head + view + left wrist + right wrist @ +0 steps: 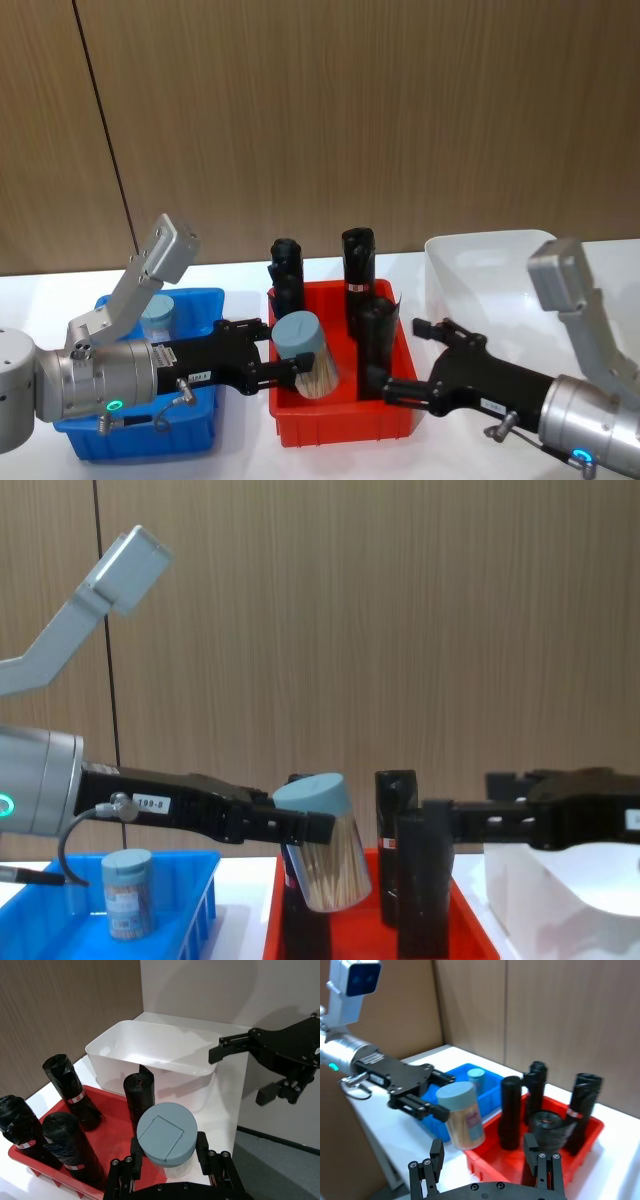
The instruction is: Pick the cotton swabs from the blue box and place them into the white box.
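- My left gripper (288,366) reached out over the left side of the red bin (340,428), above its floor and clear of the blue box (200,440).
- Its jaws were clamped on one tub of cotton swabs (303,356), the fingers (202,1149) pressing the clear wall from both sides just under the grey-blue lid.
- That held tub (326,848) hung tilted, lid uppermost and leaning back toward my left arm, with the white sticks showing through the lower end.
- A second tub of cotton swabs (158,314) stood upright inside the blue box, near its back wall, well apart from my fingers.
- My right gripper (408,360) hung by the right edge of the red bin, between that bin and the white box (470,250).
- Its jaws were spread wide and held nothing; one fingertip lay just beside a black cylinder (374,330) at the bin's right side.
- The white box sat on the table to the right of the red bin, and I saw no tub in the part of it that showed.
- Several more black cylinders (357,262) with red labels stood in the red bin, behind the held tub.
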Available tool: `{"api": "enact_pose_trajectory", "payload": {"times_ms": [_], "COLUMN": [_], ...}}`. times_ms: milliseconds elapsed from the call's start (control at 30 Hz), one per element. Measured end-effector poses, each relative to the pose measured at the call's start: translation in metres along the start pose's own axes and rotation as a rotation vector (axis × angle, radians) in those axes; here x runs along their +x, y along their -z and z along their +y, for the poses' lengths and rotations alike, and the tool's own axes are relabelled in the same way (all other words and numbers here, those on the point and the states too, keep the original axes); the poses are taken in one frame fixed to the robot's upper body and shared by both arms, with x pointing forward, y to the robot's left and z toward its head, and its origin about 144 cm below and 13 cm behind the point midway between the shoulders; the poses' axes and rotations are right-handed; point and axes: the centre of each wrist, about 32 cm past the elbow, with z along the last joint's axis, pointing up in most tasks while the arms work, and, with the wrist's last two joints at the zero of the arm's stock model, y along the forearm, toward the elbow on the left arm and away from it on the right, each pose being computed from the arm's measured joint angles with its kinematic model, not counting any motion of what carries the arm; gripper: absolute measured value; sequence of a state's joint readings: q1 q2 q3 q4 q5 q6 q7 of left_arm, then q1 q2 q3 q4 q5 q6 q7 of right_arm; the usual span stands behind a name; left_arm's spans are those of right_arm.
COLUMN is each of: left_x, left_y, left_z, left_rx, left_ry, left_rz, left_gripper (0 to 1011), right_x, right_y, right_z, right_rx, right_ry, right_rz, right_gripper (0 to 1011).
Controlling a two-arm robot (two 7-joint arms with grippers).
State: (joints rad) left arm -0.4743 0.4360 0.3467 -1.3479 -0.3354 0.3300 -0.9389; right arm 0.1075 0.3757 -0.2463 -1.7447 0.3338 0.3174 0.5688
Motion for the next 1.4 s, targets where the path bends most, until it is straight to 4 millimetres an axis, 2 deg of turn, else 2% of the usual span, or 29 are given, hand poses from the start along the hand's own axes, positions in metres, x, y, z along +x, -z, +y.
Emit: {"api": "enact_pose_trajectory", "payload": {"times_ms": [333, 833, 1400], "left_x": [0.0, 0.0, 0.0], "left_y": [0.0, 0.0, 0.0], "left_z": [0.0, 0.0, 0.0], "left_rx": [0.0, 0.0, 0.0], "left_ry": [0.0, 0.0, 0.0], "left_rz": [0.0, 0.0, 0.0], "left_gripper": [651, 651, 651], "right_x": [0.008, 0.016, 0.023], "right_y": [-0.005, -0.005, 0.003], "right_z": [0.024, 0.058, 0.073], "right_rx": [-0.059, -0.11, -0.143], "right_ry": [-0.106, -0.169, -0.169], "right_rz": [0.022, 0.036, 0.027], "right_gripper": [1002, 1002, 1002]}}
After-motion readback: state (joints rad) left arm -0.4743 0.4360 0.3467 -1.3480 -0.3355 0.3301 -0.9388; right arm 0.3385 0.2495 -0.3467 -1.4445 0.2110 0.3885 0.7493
